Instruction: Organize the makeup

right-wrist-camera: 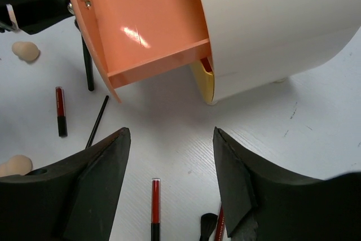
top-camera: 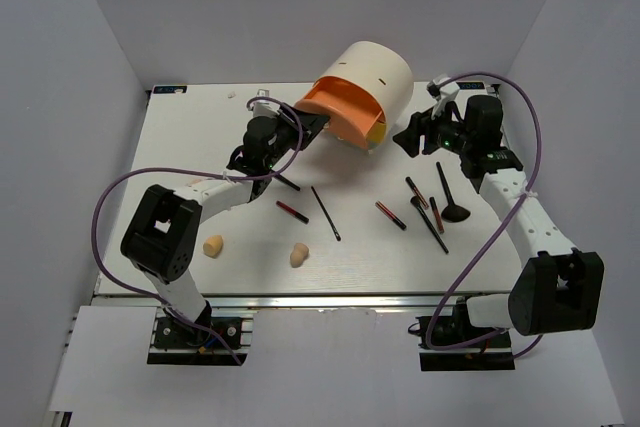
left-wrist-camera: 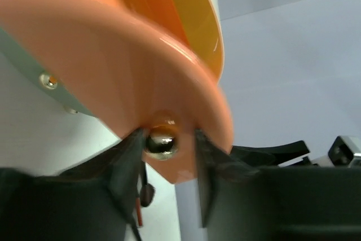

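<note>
Nearest to the arm bases, two beige sponges are lying on the white worktop (top-camera: 370,267): one sponge (top-camera: 212,245) beside the left arm and a second sponge (top-camera: 299,255) nearer the middle. Behind them, slim things are lying flat and apart from each other: a red stick (top-camera: 292,211), a thin black stick (top-camera: 325,213) and another red stick (top-camera: 390,215). More to the right, two short red sticks (top-camera: 417,192) are lying close to a long brush (top-camera: 428,224) and to a brush with a flared head (top-camera: 447,192). Farther back, the right tool (right-wrist-camera: 171,136) is hanging over bare worktop just right of the case, its fingers standing wide apart and holding nothing. The left tool (left-wrist-camera: 168,139) is reaching to the orange drawer (top-camera: 335,112). Its fingers are standing narrow on both sides of the metal knob (left-wrist-camera: 162,142): one is touching or almost touching it, and the other is showing a small gap, so the knob is not being clamped. The drawer is sticking out of the cream case (top-camera: 375,77), which is lying on its side at the far edge.
</note>
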Robot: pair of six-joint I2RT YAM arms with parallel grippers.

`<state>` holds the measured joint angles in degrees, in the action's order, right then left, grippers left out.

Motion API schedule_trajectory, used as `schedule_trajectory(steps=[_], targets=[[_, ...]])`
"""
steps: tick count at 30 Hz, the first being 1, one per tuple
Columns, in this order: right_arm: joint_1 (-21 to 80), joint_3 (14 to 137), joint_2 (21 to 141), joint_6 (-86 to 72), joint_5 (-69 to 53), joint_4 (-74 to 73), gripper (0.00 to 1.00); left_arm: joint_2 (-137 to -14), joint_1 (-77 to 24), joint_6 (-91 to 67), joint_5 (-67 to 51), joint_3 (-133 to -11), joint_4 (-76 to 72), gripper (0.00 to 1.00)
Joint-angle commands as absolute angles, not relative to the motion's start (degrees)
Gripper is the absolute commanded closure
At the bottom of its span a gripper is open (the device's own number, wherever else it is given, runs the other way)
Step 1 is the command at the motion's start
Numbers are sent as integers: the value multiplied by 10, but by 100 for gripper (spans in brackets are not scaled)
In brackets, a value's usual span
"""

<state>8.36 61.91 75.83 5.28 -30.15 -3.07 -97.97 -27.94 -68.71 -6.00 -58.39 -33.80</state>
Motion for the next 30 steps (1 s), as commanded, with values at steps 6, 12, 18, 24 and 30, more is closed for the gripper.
schedule_trajectory(steps=[6, 12, 18, 24, 30], targets=[[81, 598, 733, 127, -293, -74, 27, -948, -279, -666, -65, -591, -327, 26], [80, 575, 733, 202, -330, -135, 26, -935, -279, -651, -62, -589, -295, 25], [81, 545, 715, 253, -382, -149, 26, -894, -278, -611, -39, -581, -212, 16], [80, 543, 716, 280, -403, -165, 26, -832, -265, -589, -8, -563, -137, 18], [82, 516, 708, 310, -415, -176, 41, -737, -209, -567, 119, -553, 125, 85]])
